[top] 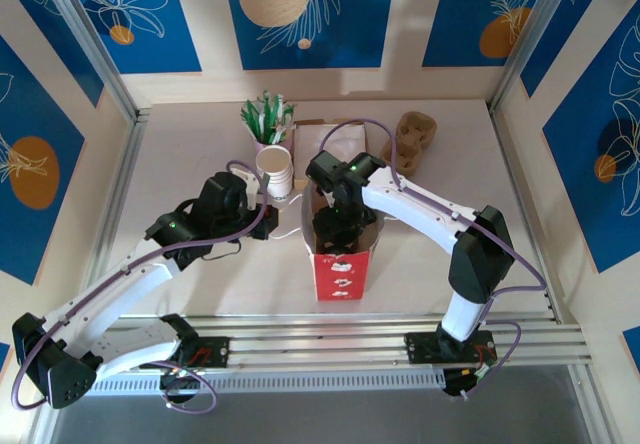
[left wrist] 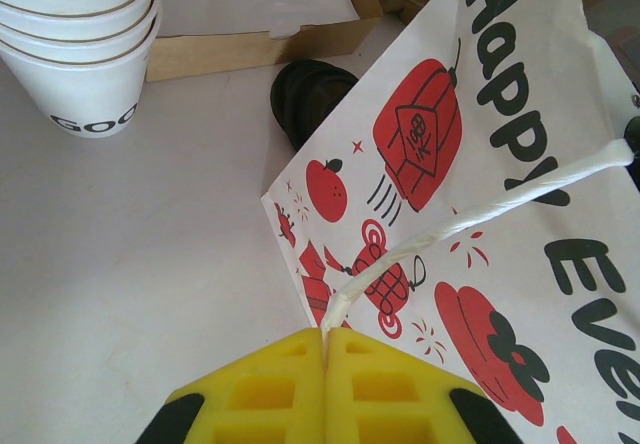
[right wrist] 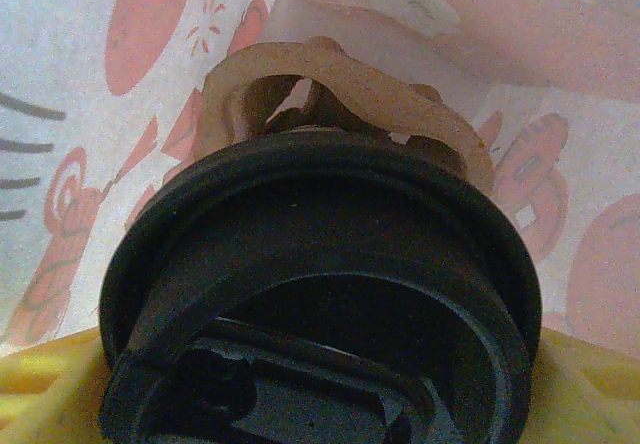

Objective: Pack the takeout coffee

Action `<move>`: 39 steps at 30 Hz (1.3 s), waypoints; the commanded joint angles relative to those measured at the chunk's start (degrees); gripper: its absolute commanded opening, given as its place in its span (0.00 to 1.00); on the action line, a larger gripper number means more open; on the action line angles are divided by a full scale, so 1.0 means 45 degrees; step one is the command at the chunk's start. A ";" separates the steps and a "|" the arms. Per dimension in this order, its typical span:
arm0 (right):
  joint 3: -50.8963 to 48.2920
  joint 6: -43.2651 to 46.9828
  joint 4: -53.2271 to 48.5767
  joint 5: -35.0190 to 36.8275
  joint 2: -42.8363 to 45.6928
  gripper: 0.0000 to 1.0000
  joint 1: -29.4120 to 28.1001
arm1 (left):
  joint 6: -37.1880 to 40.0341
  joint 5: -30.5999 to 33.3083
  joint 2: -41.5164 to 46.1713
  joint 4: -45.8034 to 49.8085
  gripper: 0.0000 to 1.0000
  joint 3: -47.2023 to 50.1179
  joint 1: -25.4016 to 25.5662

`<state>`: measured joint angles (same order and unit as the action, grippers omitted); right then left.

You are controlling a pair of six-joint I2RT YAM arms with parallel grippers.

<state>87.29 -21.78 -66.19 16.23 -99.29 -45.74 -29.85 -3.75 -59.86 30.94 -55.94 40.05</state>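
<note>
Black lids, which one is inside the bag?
The lid held by the right gripper, inside the red-and-white bag; the spare lids lie stacked on the table.

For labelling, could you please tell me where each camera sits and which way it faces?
Top external: above, behind the arms, looking down at the table; both arms show.
Left wrist: faces the paper bag; left gripper shut on its handle.
Right wrist: inside the bag, facing the takeout coffee in the right gripper.
Shared: top and left wrist see the cup stack.
</note>
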 commanded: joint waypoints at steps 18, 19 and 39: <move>-0.0165 -0.0162 -0.0154 -0.0208 -0.0070 0.72 0.0046 | 0.0149 0.0170 -0.0156 0.0078 0.00 -0.0244 0.0259; -0.0158 -0.0142 -0.0153 -0.0237 -0.0087 0.72 0.0046 | 0.0148 0.0179 -0.0161 0.0078 0.00 -0.0254 0.0260; 0.0552 -0.0111 -0.0115 0.0074 -0.0365 0.72 0.0242 | 0.0226 0.0110 -0.0195 0.0136 0.00 -0.0300 0.0288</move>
<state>88.31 -21.74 -66.32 16.25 -99.98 -45.23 -29.82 -3.77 -60.23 30.94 -55.94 40.42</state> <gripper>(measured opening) 0.799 0.044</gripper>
